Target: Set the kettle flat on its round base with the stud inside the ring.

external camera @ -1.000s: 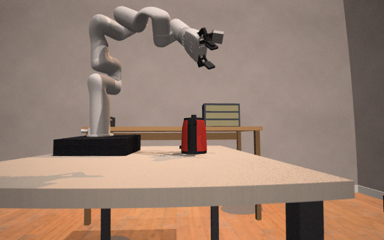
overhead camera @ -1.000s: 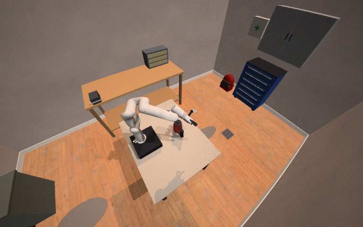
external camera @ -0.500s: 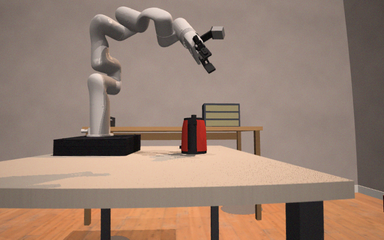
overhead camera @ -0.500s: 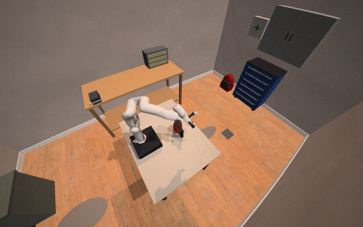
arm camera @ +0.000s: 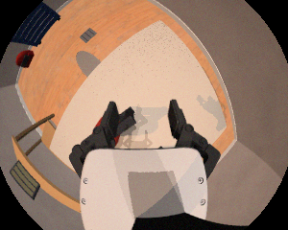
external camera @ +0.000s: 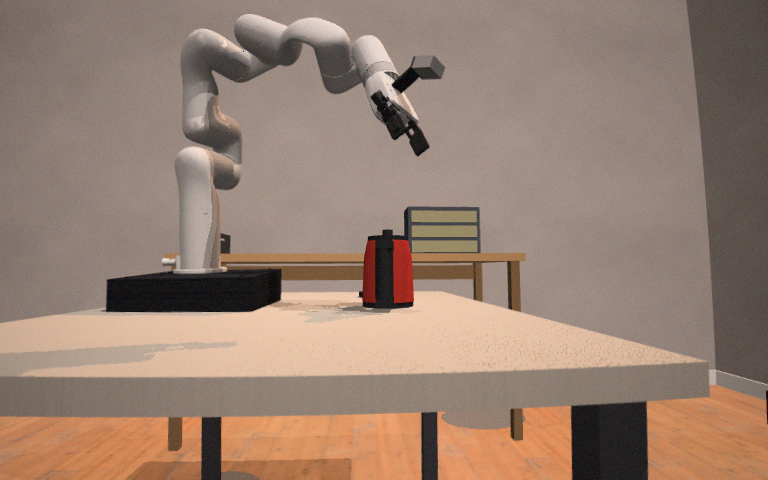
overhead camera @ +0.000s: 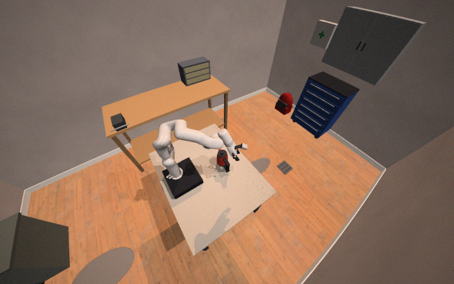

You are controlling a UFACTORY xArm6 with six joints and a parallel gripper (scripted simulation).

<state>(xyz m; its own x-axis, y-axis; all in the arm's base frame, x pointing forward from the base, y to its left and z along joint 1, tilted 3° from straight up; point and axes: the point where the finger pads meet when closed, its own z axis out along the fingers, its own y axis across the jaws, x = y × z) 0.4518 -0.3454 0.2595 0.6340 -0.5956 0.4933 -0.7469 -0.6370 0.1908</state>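
Note:
The red kettle (overhead camera: 221, 158) (external camera: 397, 270) stands upright on the table (overhead camera: 222, 203) (external camera: 376, 356) (arm camera: 157, 57), its black handle bar facing the exterior camera. My gripper (overhead camera: 235, 155) (external camera: 412, 140) (arm camera: 142, 107) is open and empty. It hangs high above the kettle, tilted downward, and touches nothing. In the wrist view only a sliver of the kettle (arm camera: 124, 126) shows, behind the left finger. I cannot make out the round base in any view; a small dark edge shows at the kettle's foot in the exterior view.
The arm's black mounting block (overhead camera: 184, 179) (external camera: 192, 291) sits on the table beside the kettle. A wooden workbench (overhead camera: 159, 102) (external camera: 317, 258) with a drawer box (overhead camera: 194, 71) (external camera: 442, 229) stands behind. A blue tool chest (overhead camera: 323, 103) stands by the wall.

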